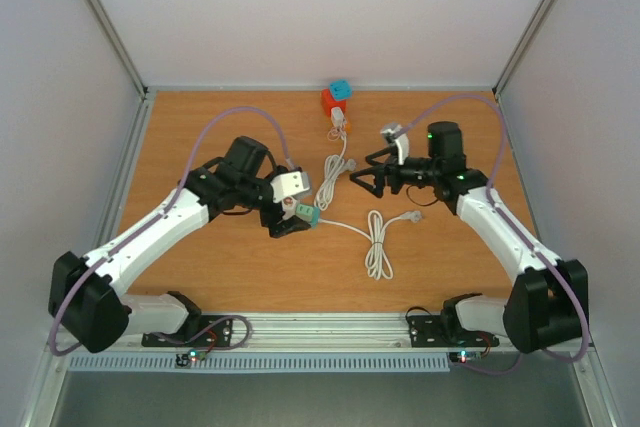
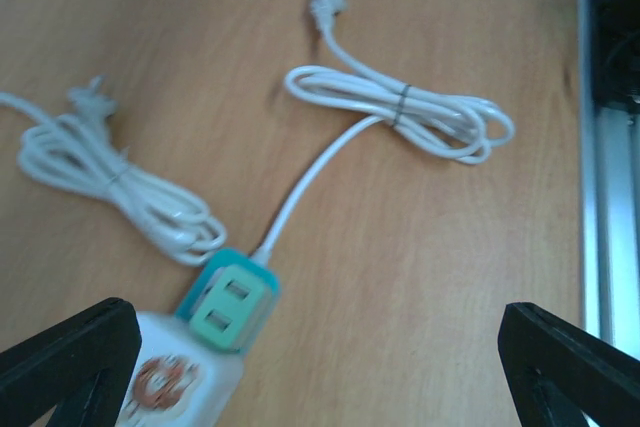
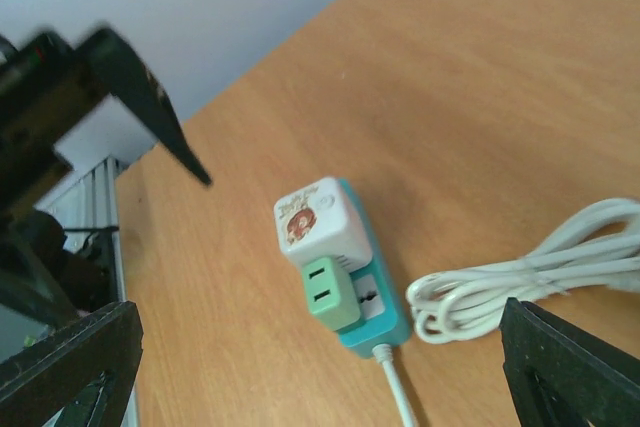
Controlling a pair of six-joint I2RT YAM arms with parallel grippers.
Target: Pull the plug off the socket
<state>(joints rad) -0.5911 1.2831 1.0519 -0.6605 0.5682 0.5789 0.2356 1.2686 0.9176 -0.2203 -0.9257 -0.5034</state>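
Note:
A teal socket block (image 1: 307, 215) lies on the wooden table with a white cube plug (image 1: 292, 184) and a small green plug (image 3: 331, 293) pushed into it. The right wrist view shows the block (image 3: 378, 319) and the white plug (image 3: 320, 218) from above. My left gripper (image 1: 284, 215) is open and hovers right at the block, with the green plug (image 2: 230, 308) and white plug (image 2: 176, 385) near its left finger (image 2: 68, 359). My right gripper (image 1: 363, 174) is open and empty, a short way right of the block.
A red and blue cube socket (image 1: 336, 98) with a white plug (image 1: 340, 123) and its cord stands at the back. A bundled white cord (image 1: 378, 243) runs from the teal block. Another coiled cord (image 1: 330, 171) lies between the grippers. Metal rail (image 1: 330, 327) at the near edge.

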